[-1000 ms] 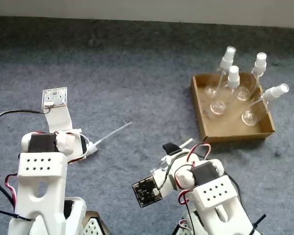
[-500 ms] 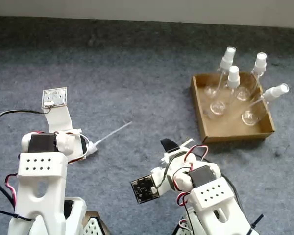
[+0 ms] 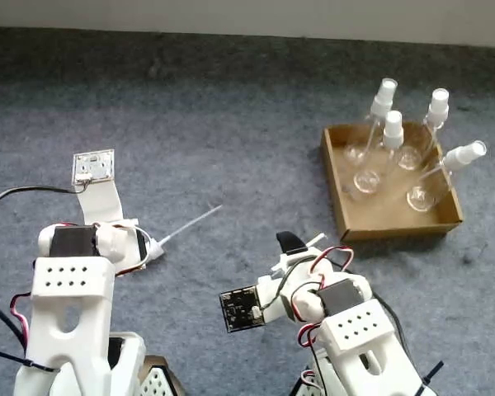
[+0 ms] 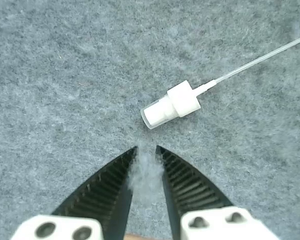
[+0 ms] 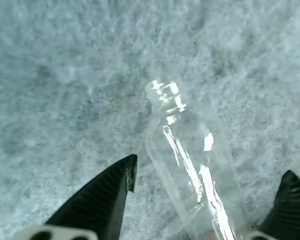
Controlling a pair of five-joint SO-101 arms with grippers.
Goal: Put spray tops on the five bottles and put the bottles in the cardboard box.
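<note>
My right pincer point(image 5: 210, 167) is wide, astride the uncapped bottle point(image 5: 176, 120) lying toward the bench's near edge. My left pincer point(image 4: 146, 148) is narrow and empty, just short of the spray top point(image 4: 172, 104). Risk: if I close off-centre, the round glass may roll out. My narrow left gap would shove the top rather than grip it.

Slight wrist roll of right gripper point(image 3: 304, 242)
</note>
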